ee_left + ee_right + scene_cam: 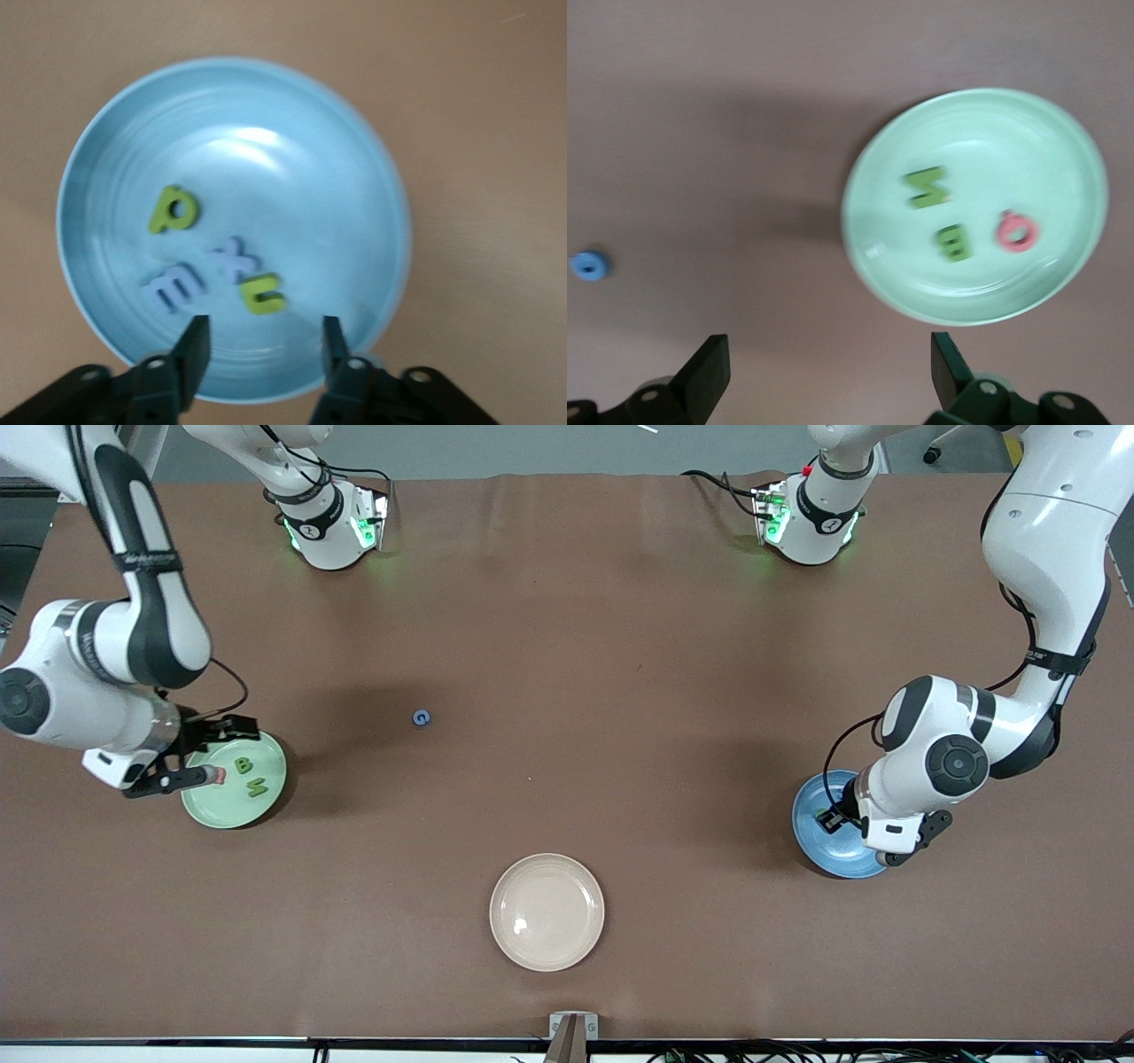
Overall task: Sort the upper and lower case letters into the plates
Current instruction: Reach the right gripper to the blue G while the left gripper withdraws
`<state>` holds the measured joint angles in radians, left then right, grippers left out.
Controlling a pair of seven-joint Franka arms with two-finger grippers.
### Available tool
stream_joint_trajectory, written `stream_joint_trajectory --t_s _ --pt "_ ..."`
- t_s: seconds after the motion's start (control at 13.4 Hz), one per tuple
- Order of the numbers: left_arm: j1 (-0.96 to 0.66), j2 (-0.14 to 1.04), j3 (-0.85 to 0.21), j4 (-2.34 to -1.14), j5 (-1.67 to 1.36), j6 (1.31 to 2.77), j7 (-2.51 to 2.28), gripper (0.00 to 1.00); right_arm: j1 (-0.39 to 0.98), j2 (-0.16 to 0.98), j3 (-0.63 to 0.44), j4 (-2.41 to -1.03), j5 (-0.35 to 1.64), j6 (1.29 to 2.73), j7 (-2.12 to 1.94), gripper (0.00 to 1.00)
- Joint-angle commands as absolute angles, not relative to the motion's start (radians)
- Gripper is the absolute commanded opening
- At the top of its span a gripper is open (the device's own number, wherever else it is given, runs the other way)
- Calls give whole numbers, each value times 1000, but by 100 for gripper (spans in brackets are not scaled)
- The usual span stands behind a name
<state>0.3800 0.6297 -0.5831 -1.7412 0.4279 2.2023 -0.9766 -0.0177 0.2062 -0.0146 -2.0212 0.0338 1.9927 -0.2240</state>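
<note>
The right gripper (190, 757) hangs over the light green plate (266, 804) at the right arm's end of the table, fingers spread wide and empty. In that plate lie a green M (928, 187), a green B (953, 243) and a pink Q (1016, 231). The left gripper (263, 341) hovers over the blue plate (354, 177) at the left arm's end, jaws parted with nothing between them; a green p (173, 210), a lilac m (174, 288), a lilac x (233, 258) and a green u (261, 295) rest inside. A small blue letter (422, 717) lies alone on the brown table (620, 646), nearer the green plate. A cream plate (547, 911) sits nearest the front camera.
</note>
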Motion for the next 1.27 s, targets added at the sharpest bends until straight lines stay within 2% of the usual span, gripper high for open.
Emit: stream_joint_trajectory --t_s 0.0,0.22,0.3,0.67,0.82,1.2 --pt "390 571 -626 -1645 381 2082 -919 100 73 114 -21 -2140 90 2011 -76 100" --pt "379 578 -647 -1386 364 1810 -760 100 187 107 -20 -2181 97 2060 113 100" --pt "390 574 -644 -1349 357 1755 -667 100 231 104 -20 -2209 98 2112 176 100" --pt "479 439 -638 -1339 354 1740 -513 100 442 121 -21 -2301 97 2354 501 100" --pt "477 378 -638 -1339 354 1729 -463 100 449 155 -21 -2313 97 2416 505 100" --pt "477 259 -647 -1341 312 1573 -433 100 459 231 -21 -2390 97 2623 505 100"
